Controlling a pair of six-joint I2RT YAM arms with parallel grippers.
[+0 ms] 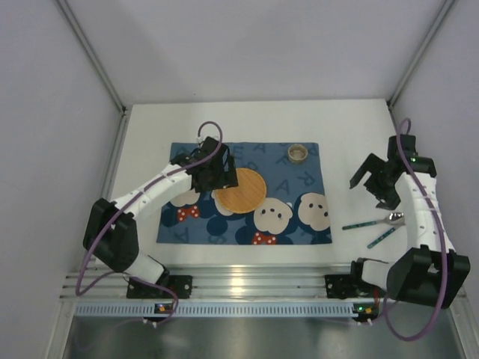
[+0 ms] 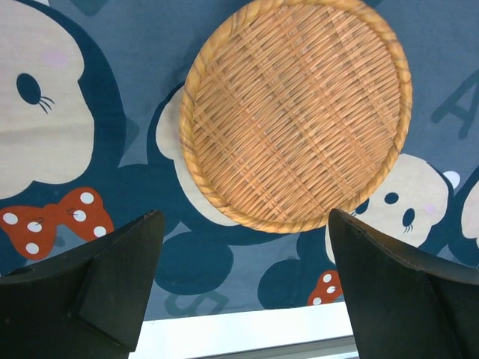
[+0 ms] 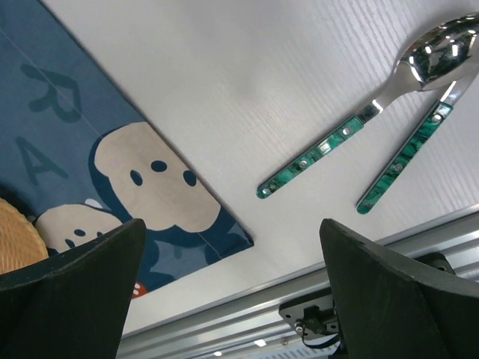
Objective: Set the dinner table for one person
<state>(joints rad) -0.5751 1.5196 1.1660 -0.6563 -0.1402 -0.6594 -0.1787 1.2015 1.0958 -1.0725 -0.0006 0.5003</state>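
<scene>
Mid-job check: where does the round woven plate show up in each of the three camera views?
Top external: woven plate sits mid-frame, in the middle of the placemat.
Left wrist: it fills the upper middle.
Right wrist: only a sliver shows at the left edge.
Shared landmark: the blue bear-print placemat under it, seen in all three views.

Open table runs between the mat and spoon; a woven plate and cup crowd the mat.
</scene>
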